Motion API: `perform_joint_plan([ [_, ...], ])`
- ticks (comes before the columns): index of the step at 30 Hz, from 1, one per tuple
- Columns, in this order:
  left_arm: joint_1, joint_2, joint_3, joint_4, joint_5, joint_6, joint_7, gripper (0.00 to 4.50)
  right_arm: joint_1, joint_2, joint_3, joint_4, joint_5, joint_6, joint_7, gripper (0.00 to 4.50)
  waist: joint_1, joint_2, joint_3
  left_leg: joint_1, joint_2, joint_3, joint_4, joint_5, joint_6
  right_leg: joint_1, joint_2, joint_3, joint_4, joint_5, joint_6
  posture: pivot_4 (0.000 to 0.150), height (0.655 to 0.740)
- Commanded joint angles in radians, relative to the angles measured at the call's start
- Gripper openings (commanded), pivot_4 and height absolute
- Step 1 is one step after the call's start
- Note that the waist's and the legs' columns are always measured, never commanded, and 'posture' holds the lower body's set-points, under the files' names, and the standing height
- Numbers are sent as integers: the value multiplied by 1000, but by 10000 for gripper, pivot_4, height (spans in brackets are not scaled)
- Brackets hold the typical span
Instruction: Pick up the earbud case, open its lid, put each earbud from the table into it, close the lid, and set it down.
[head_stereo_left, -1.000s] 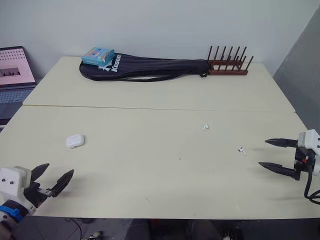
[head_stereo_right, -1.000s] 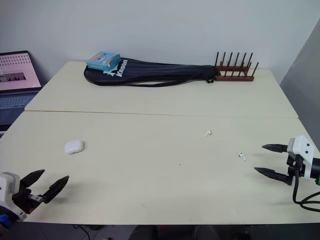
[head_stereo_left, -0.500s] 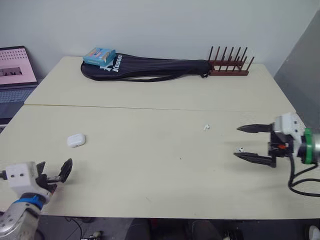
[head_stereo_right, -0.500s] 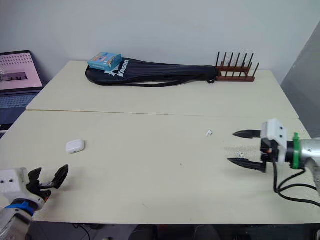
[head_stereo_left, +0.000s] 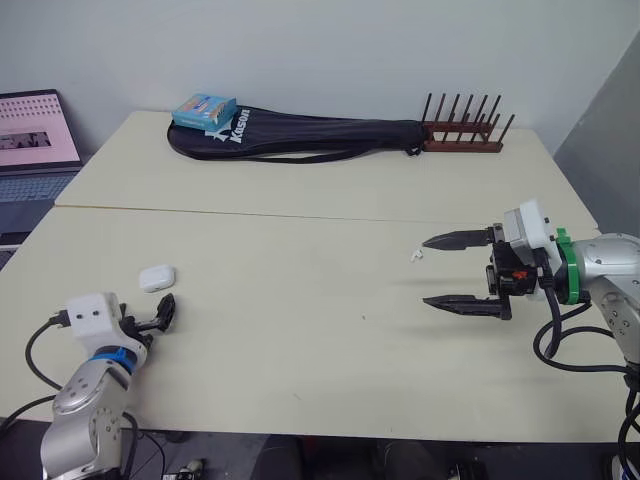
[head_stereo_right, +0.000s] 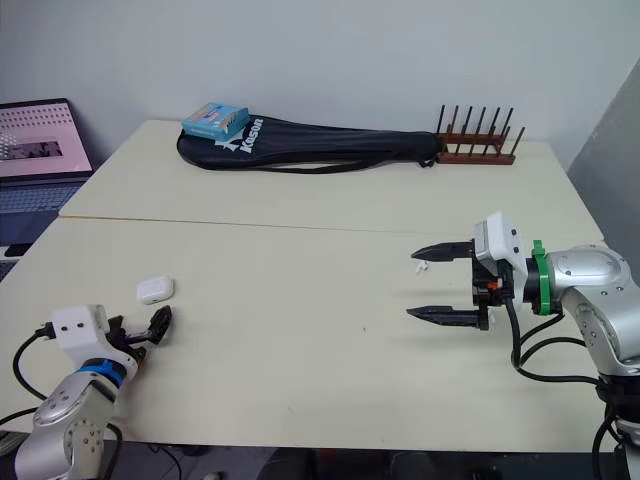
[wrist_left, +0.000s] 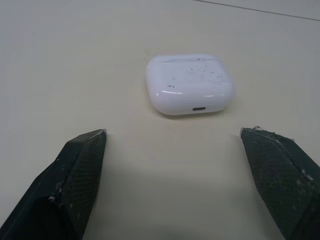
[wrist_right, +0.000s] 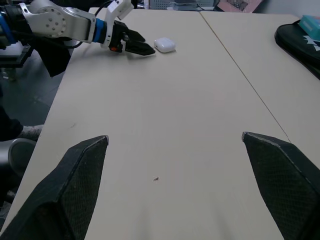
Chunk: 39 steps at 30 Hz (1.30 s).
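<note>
I am at the first step, reaching for the earbud case (wrist_left: 190, 84), which lies closed on the table (head_stereo_left: 300, 340). My left gripper (wrist_left: 173, 132) waits just before the case, fingers wide apart, empty. The right gripper (head_stereo_left: 425, 271), well apart from the case, is also wide open and empty. Next, I think, the left should go forward until its fingers are on both sides of the case, then close

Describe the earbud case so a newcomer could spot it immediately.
On the near half of the pale table, look left, just ahead of the left end effector. The earbud case is a small rounded white box, lid shut, far bigger than the tiny earbud.
</note>
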<state>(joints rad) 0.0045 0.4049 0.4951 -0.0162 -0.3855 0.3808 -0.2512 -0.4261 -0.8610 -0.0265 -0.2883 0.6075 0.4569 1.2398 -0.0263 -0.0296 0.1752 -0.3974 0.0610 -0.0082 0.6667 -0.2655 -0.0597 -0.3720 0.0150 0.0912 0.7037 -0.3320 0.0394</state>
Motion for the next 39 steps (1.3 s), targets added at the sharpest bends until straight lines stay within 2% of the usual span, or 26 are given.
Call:
perform_joint_plan([
  [1,-40,2,-38,59,23,5,3,45000,-38,7,0,-16,11,-1,9,44938,1,1,-1,0,0,0,0,0,0,0,0,0,1,0,0,1500,7087],
  [11,-143,6,-55,167,59,21,16,45000,-49,23,4,-13,10,0,2,44938,3,5,-3,0,0,-4,1,0,0,0,0,-3,3,0,0,1500,7087],
  [14,-163,11,-61,198,66,20,11,38751,-48,26,4,-17,10,1,-3,45000,3,6,-4,0,-1,-4,1,0,0,0,0,-3,4,0,0,1500,7087],
  [18,-189,25,-72,244,83,17,2,27480,-45,27,-1,-23,12,5,-8,45000,4,8,-5,0,-1,-4,1,0,0,0,0,-3,4,0,0,1500,7087],
  [26,-209,57,-89,312,105,-2,-32,27207,-27,20,-16,-44,17,18,-27,45000,4,17,-10,1,-1,-5,1,1,0,1,0,-4,5,0,0,1500,7087],
  [28,-196,59,-94,307,104,-10,-50,23126,-24,17,-19,-49,18,21,-32,45000,4,17,-10,1,-1,-5,1,1,0,1,1,-4,5,0,0,1500,7087],
  [35,-107,51,-97,208,78,10,-93,1508,-16,9,-32,-67,25,34,-39,45000,-1,17,-10,1,-1,-5,0,1,0,0,0,-2,3,0,0,1500,7087],
  [38,-31,48,-99,125,86,-31,-107,254,-19,5,-36,-65,29,38,-41,45000,-4,17,-10,1,-1,-5,0,1,0,0,0,-1,3,0,0,1500,7087],
  [39,-2,44,-98,92,86,-51,-114,2083,-19,4,-36,-64,29,37,-41,45000,-4,17,-10,1,-1,-5,-1,1,0,0,0,0,2,0,0,1500,7087],
])
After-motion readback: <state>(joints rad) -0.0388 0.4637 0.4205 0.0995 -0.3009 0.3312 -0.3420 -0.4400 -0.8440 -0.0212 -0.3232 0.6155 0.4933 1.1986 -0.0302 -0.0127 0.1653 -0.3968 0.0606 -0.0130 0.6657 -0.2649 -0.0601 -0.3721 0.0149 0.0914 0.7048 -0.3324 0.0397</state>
